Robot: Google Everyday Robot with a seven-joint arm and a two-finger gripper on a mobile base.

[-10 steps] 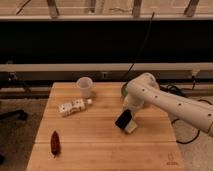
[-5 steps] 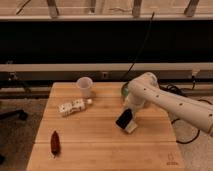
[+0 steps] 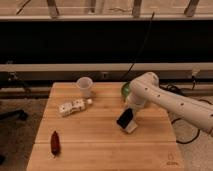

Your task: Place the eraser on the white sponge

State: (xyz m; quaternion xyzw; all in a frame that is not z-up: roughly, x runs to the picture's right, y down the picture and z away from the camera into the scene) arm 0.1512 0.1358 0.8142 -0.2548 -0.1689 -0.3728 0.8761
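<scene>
The eraser [image 3: 124,119] is a flat black block, tilted, right of the table's middle. Its lower edge rests against the white sponge [image 3: 132,129], a small plain white block lying on the wooden table [image 3: 100,150]. My gripper [image 3: 129,113] comes down from the white arm [image 3: 165,100] on the right and sits right at the eraser's upper side, touching or very close to it.
A white cup [image 3: 85,86] stands at the back left. A longer white speckled object [image 3: 71,107] lies in front of it. A dark red elongated object [image 3: 55,142] lies near the front left. Something green [image 3: 125,90] shows behind the arm.
</scene>
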